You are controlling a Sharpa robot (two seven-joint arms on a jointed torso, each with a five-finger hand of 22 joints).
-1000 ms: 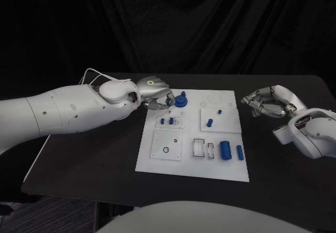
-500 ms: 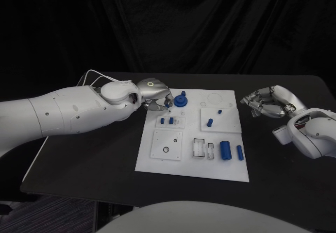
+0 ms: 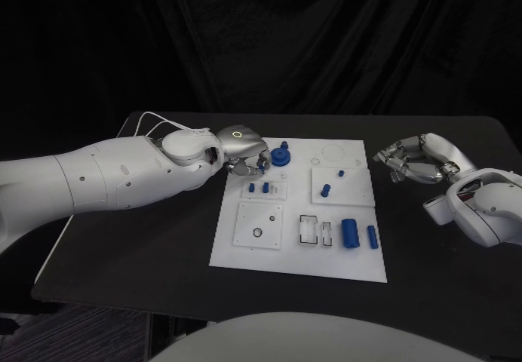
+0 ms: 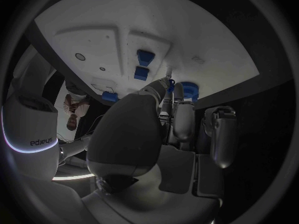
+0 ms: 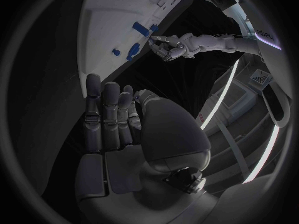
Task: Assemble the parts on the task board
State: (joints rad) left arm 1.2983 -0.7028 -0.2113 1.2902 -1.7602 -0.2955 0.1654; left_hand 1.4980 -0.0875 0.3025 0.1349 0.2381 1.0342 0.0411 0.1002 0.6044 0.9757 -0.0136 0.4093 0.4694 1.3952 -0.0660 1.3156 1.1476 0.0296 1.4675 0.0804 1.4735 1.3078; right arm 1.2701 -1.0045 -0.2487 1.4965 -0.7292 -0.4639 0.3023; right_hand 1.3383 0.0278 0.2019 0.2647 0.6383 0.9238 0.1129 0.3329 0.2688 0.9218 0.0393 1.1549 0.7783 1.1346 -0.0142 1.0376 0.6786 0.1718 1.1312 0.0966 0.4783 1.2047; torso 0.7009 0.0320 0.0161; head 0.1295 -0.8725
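Observation:
The white task board (image 3: 285,245) lies in the middle of the black table. A blue round part with a peg (image 3: 282,156) stands at the board's far left corner. My left hand (image 3: 245,153) is right beside it, its fingertips (image 4: 176,91) pinching a separate small blue piece. Two small blue pegs (image 3: 259,187) stand just nearer on the board. My right hand (image 3: 413,161) hovers off the board's right edge with its fingers (image 5: 111,115) curled in on nothing.
Two more small blue pegs (image 3: 333,182) stand in the board's right middle plate. A thick blue cylinder (image 3: 350,233) and a thinner one (image 3: 372,236) lie near the front right. White slots (image 3: 314,229) sit beside them.
My left arm and hand have edged slightly nearer and further over the board's corner, staying at the blue round part. The right hand has not moved.

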